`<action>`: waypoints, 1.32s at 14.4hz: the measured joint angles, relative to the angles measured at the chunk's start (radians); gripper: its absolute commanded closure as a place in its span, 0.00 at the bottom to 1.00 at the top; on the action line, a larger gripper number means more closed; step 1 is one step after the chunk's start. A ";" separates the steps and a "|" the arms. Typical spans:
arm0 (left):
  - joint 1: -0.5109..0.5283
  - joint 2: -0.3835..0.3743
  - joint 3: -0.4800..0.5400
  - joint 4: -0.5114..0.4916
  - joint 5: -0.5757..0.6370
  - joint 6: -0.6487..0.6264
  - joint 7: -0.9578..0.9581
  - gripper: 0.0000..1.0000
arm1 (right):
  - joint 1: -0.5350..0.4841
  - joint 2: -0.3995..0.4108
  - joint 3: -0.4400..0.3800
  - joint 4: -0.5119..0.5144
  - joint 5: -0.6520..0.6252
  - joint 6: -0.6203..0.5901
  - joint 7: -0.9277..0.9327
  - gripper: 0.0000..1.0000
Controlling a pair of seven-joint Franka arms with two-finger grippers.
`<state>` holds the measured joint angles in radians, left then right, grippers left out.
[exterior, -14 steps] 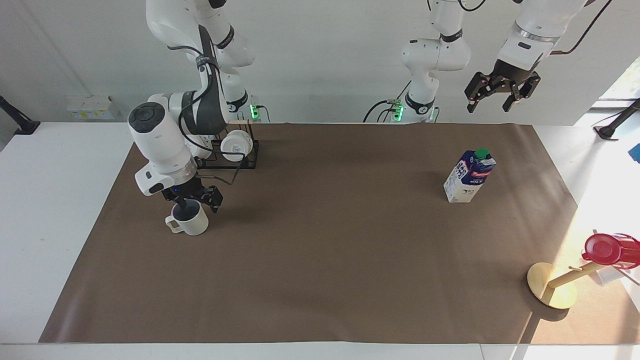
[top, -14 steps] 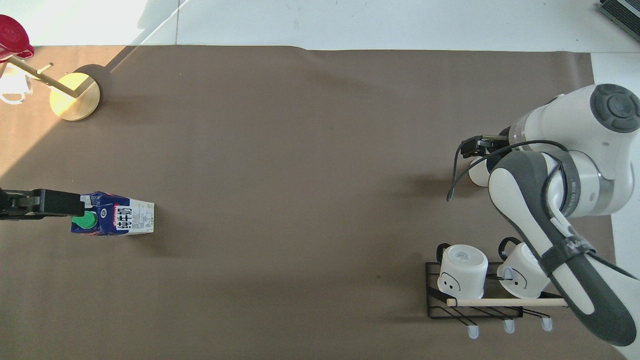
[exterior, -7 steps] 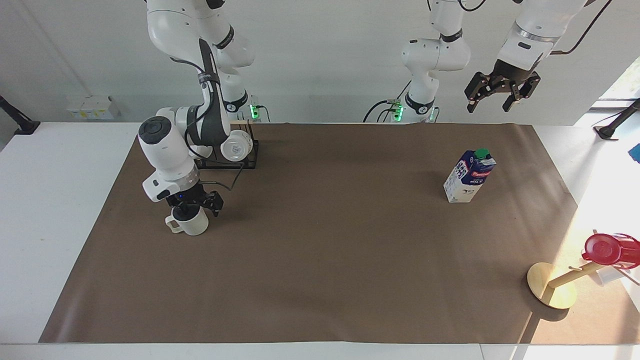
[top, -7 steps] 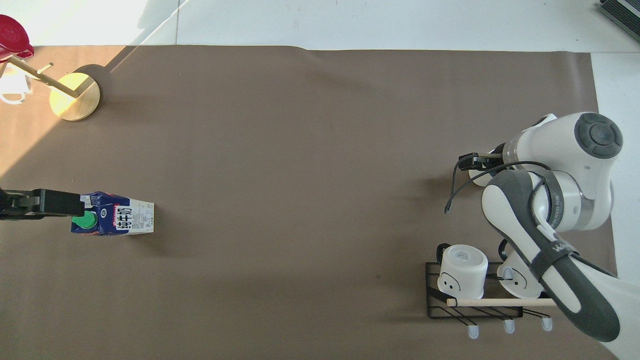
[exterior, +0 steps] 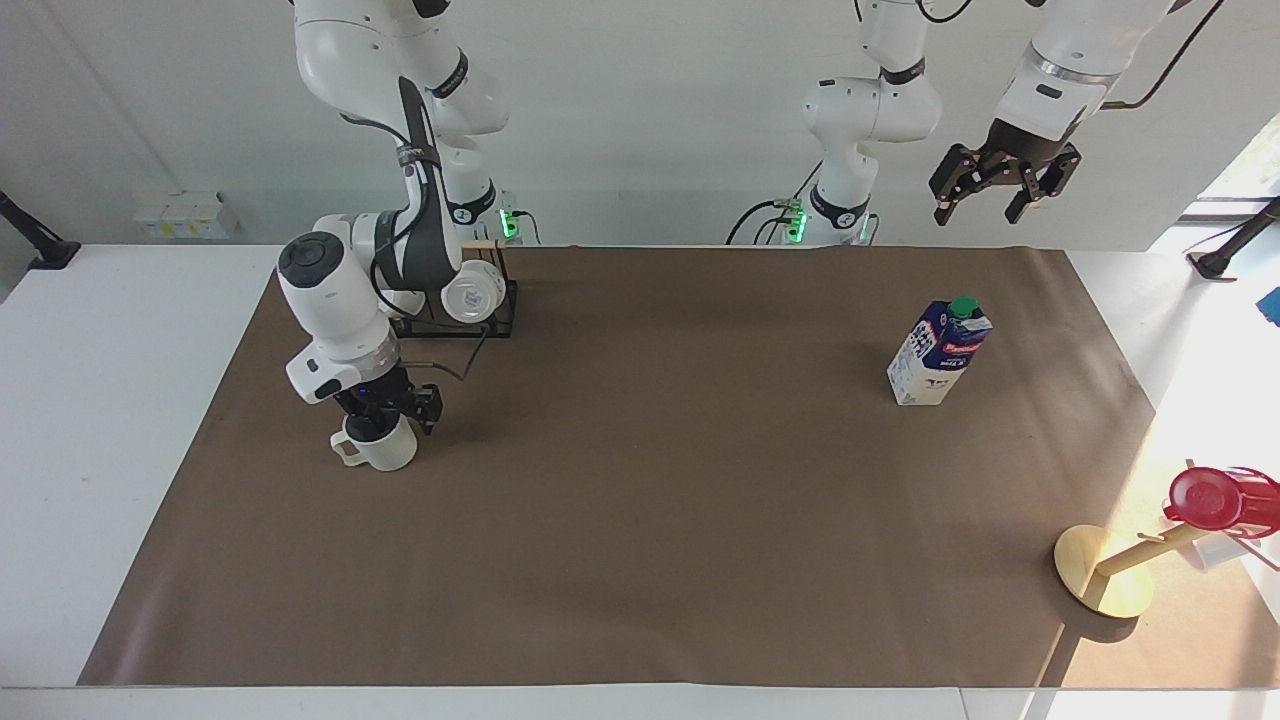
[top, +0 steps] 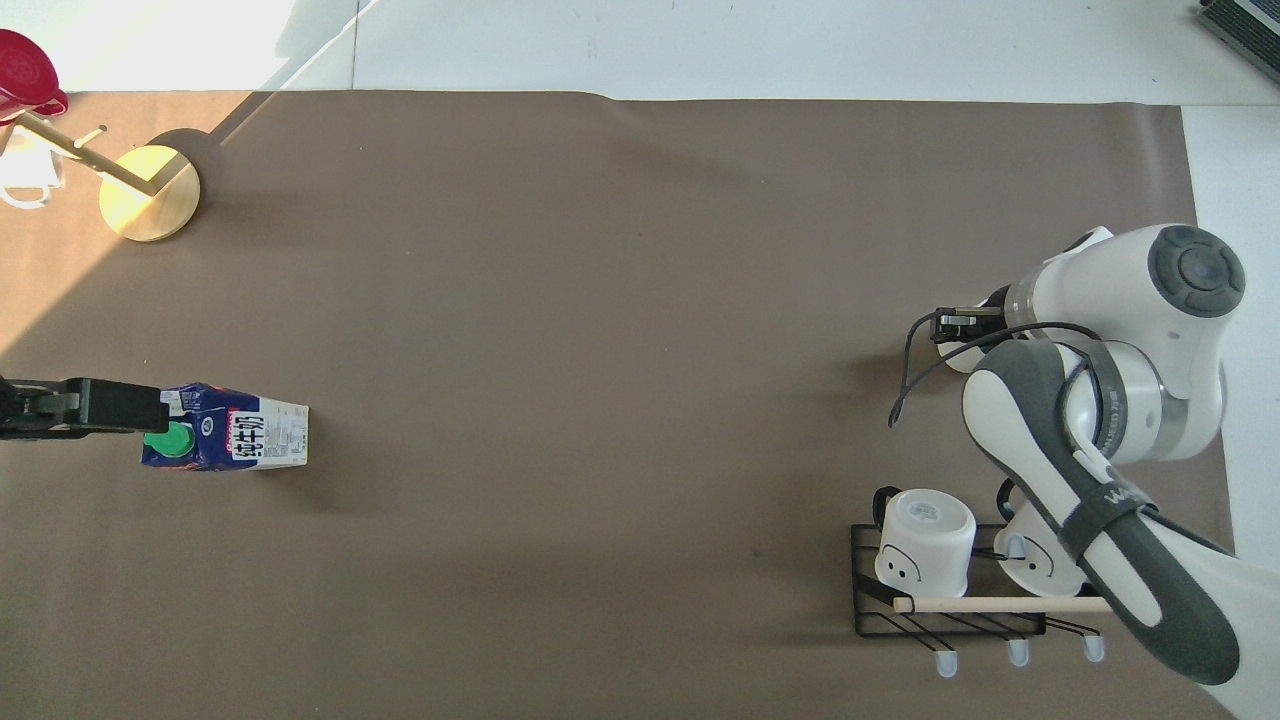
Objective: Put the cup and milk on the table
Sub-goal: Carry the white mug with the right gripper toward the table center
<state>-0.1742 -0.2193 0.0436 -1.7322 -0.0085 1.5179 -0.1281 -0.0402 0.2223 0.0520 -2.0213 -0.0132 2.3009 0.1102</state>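
Note:
The cream-white cup (exterior: pixel 378 448) stands upright on the brown paper of the table (exterior: pixel 650 500) toward the right arm's end, handle pointing to that end. My right gripper (exterior: pixel 390 408) sits low on the cup's rim and is closing on it. In the overhead view the right arm hides most of the cup (top: pixel 953 355). The milk (exterior: pixel 938 352) stands upright on the paper toward the left arm's end and also shows in the overhead view (top: pixel 235 440). My left gripper (exterior: pixel 1000 190) is open and empty, raised high, and waits beside the milk's cap in the overhead view (top: pixel 80 407).
A black wire rack (exterior: pixel 500 318) holding two glossy white mugs (top: pixel 925 540) stands nearer to the robots than the cup. A wooden stand with a gold round base (exterior: pixel 1100 585) carries a red mug (exterior: pixel 1220 498) at the corner by the left arm's end.
The right arm has dropped and drawn its wrist lower over the cup, which has stayed in place on the paper. The left arm and the milk have not moved.

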 measured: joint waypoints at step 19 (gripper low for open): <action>0.011 0.000 0.002 0.000 0.000 0.000 0.000 0.00 | 0.377 0.007 0.013 0.273 -0.012 -0.206 0.655 1.00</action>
<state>-0.1630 -0.2193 0.0460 -1.7323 -0.0085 1.5179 -0.1281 0.3373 0.2291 0.0646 -1.7482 -0.0251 2.0954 0.7652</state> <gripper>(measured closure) 0.000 0.952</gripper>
